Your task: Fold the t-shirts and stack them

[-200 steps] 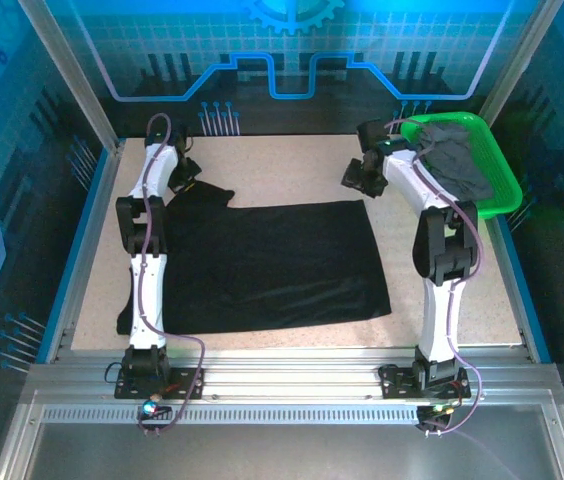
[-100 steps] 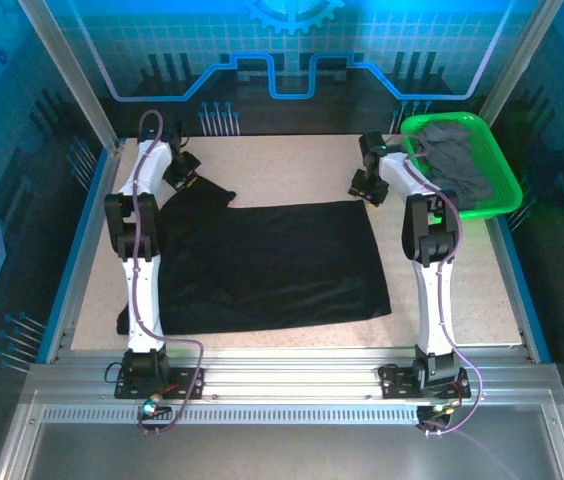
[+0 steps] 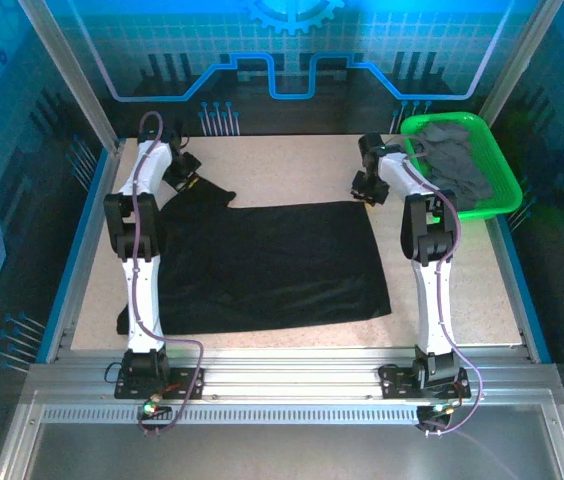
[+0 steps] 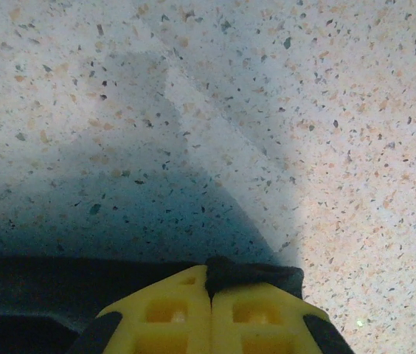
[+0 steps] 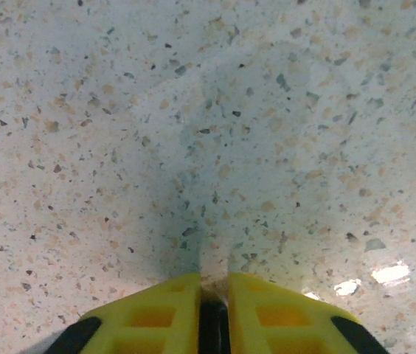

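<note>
A black t-shirt (image 3: 272,265) lies spread flat across the table. My left gripper (image 3: 192,182) is at its far left sleeve, and in the left wrist view the yellow fingers (image 4: 164,313) are shut with a fold of black cloth (image 4: 256,274) pinched at their tips. My right gripper (image 3: 365,190) is down at the shirt's far right corner. In the right wrist view its fingers (image 5: 156,317) stand almost together, a thin strip of dark cloth (image 5: 213,328) caught in the narrow gap. Dark grey t-shirts (image 3: 459,160) lie bunched in the basket.
The bright green plastic basket (image 3: 507,185) sits at the far right corner, just right of my right arm. Bare speckled tabletop (image 3: 292,165) runs beyond the shirt and along its right side (image 3: 462,290). Metal frame rails edge the table.
My right gripper came down from near the basket to the shirt's far right corner and is closing its jaws. My left arm shifted its elbow slightly, still gripping the sleeve.
</note>
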Controlling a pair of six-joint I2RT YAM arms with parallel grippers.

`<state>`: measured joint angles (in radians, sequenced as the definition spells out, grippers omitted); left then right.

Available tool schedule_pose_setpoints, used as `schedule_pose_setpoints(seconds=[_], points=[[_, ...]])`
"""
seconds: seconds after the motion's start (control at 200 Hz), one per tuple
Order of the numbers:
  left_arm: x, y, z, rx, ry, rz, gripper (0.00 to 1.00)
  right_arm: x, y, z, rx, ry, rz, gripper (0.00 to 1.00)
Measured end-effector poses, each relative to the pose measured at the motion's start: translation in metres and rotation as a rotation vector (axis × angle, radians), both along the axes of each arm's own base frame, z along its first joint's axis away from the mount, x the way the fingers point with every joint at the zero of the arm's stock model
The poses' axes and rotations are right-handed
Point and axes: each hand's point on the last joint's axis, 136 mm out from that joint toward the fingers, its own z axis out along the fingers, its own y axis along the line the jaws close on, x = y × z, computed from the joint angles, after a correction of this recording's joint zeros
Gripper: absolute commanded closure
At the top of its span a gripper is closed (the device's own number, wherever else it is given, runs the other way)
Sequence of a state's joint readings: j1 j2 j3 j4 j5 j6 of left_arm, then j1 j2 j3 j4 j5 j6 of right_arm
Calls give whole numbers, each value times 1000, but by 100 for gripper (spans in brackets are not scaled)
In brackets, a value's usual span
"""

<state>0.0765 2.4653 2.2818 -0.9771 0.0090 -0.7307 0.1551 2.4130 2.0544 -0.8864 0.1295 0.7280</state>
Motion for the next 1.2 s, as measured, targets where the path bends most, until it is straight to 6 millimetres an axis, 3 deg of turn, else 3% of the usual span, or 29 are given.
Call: schedule_pose_setpoints(seconds=[0.14, 0.42, 0.59, 0.79, 0.895, 0.99, 1.075, 1.201], points=[[-3, 0, -5, -1, 12, -1, 100, 0, 1, 1, 4, 0, -9, 100], [-2, 0, -3, -4, 7, -4, 100, 6, 2, 11, 13, -21, -11, 100], [5, 2, 1, -32, -30, -1, 100, 20, 5, 31, 30, -75, -10, 100], [36, 18, 29, -114, -187, 12, 100, 43, 4, 51, 62, -146, -8, 100], [53, 25, 48, -152, -287, 2, 100, 49, 2, 49, 76, -154, -3, 100], [61, 24, 55, -172, -335, -13, 100, 49, 1, 45, 88, -144, 8, 100], [54, 18, 52, -187, -330, -23, 100, 50, 2, 43, 100, -149, 30, 100], [20, 10, 50, -195, -285, -21, 100, 50, 6, 34, 112, -152, 73, 100]])
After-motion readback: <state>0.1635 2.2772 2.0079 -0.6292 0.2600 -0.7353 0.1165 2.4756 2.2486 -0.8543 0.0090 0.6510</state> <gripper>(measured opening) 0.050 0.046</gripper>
